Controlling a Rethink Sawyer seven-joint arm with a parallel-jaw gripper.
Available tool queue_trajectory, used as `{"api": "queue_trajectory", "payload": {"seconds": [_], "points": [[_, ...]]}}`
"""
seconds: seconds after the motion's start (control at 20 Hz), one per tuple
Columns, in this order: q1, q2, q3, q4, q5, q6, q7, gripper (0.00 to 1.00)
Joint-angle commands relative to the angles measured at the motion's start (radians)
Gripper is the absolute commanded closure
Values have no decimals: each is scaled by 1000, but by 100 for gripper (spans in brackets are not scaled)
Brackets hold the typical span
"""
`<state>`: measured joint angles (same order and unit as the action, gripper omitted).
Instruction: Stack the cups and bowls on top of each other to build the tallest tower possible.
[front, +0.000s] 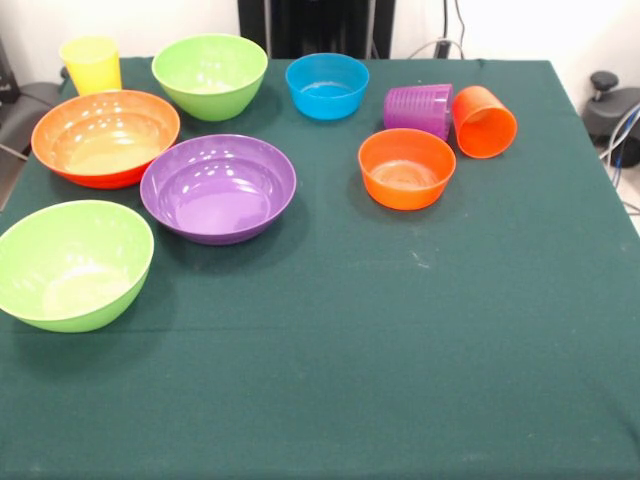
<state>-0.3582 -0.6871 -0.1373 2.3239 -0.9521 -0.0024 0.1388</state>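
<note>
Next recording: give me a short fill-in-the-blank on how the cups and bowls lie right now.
The yellow cup stands ____.
The orange cup lies on its ____.
The purple cup touches the ____ cup.
The small blue bowl sits between a lime green bowl and the ____ cup.

Missing: upright; side; orange; purple

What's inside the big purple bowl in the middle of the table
Nothing: the purple bowl stands upright and open, its whole glossy floor visible and bare. Whatever lies beneath it on the green tablecloth is covered by the bowl itself.
</note>
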Motion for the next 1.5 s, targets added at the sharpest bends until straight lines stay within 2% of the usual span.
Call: {"api": "queue_trajectory", "payload": {"seconds": [0.05,0.15,0.2,0.35,0.55,0.75,0.95,1.5], "points": [[-25,150,22,-137,-77,-84,226,0],[1,195,-5,-160,-76,-116,239,0],[37,227,-27,-174,-65,-142,253,0],[81,261,-49,-182,-41,-176,264,0],[172,279,-83,-165,14,-219,284,0],[178,286,-74,-157,27,-231,283,0],[190,348,-76,-192,41,-253,287,0],[185,385,-55,-233,44,-238,274,0]]}}
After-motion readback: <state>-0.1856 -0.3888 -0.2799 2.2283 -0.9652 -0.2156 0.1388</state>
